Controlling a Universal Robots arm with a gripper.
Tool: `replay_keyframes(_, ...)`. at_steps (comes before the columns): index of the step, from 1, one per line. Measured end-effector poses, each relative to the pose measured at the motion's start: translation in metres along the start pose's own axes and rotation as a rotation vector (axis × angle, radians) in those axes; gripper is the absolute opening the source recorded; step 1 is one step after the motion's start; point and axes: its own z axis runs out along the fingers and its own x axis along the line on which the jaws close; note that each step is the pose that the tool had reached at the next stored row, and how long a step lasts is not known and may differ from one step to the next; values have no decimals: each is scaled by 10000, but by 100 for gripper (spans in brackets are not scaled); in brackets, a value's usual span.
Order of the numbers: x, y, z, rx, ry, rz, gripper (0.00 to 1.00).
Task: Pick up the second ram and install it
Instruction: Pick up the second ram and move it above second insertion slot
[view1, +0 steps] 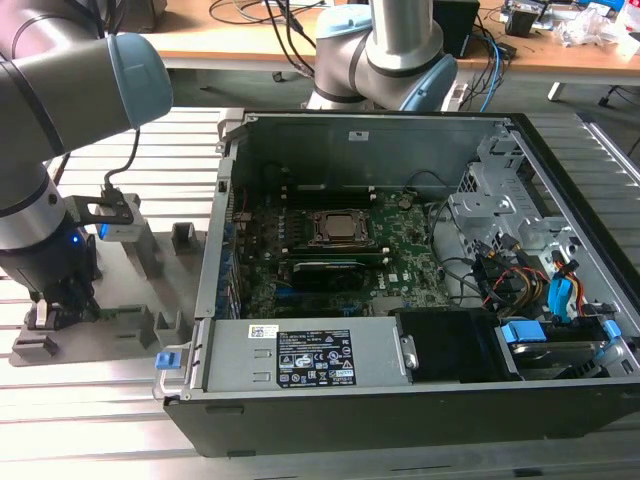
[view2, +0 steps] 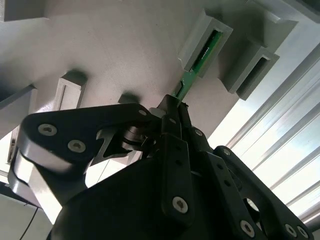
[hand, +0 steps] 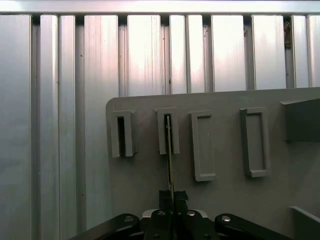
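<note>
The second ram (view2: 200, 57) is a narrow green stick, and its far end sits in the slot of a grey holder block (view2: 191, 44). My gripper (view2: 172, 107) is shut on its near end. In the first wrist view the ram (hand: 170, 160) shows edge-on, running from my gripper (hand: 171, 197) into the second slotted block (hand: 162, 132). In the exterior view the gripper (view1: 62, 305) is low over the grey holder plate (view1: 125, 335), at the exterior view's left of the open computer case (view1: 215, 260).
Several other grey holder blocks (hand: 202, 145) stand on the plate, one slotted block (hand: 122, 134) beside the ram's. The case holds the motherboard with its processor socket (view1: 340, 228), a black card (view1: 325, 270) and a power supply (view1: 300, 355). A ribbed aluminium table (hand: 150, 55) lies all around.
</note>
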Motion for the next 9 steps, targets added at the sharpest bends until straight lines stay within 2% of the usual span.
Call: replay_keyframes(9, 0, 0, 4, 0, 0, 0, 14)
